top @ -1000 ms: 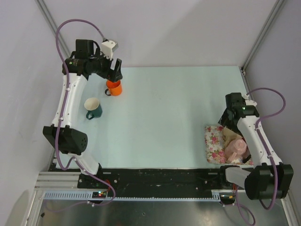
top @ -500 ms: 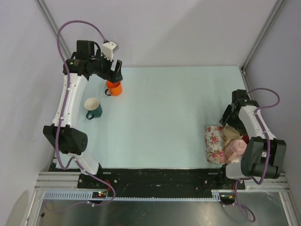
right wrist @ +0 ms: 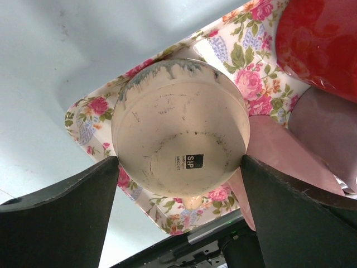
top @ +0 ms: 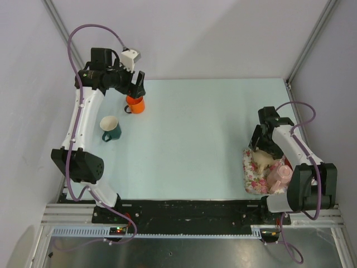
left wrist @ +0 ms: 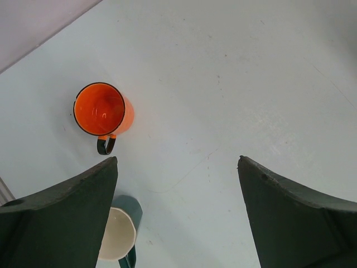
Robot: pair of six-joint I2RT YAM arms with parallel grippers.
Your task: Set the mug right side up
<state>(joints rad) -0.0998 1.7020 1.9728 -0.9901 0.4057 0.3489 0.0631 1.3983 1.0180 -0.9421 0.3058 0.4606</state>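
A cream mug stands upside down on a floral tray, its stamped base facing my right wrist camera. My right gripper is open, with one finger on each side of the mug's base; I cannot tell whether they touch it. In the top view the right gripper hangs over the cream mug at the tray's far end. My left gripper is open and empty above an upright orange mug.
A pink mug and a red mug lie crowded on the tray beside the cream one. A teal mug with a cream inside stands near the left arm and also shows in the left wrist view. The orange mug stands behind it.
My right arm has moved a little sideways and down over the tray, bringing its open gripper above the cream mug. The left arm has not moved.
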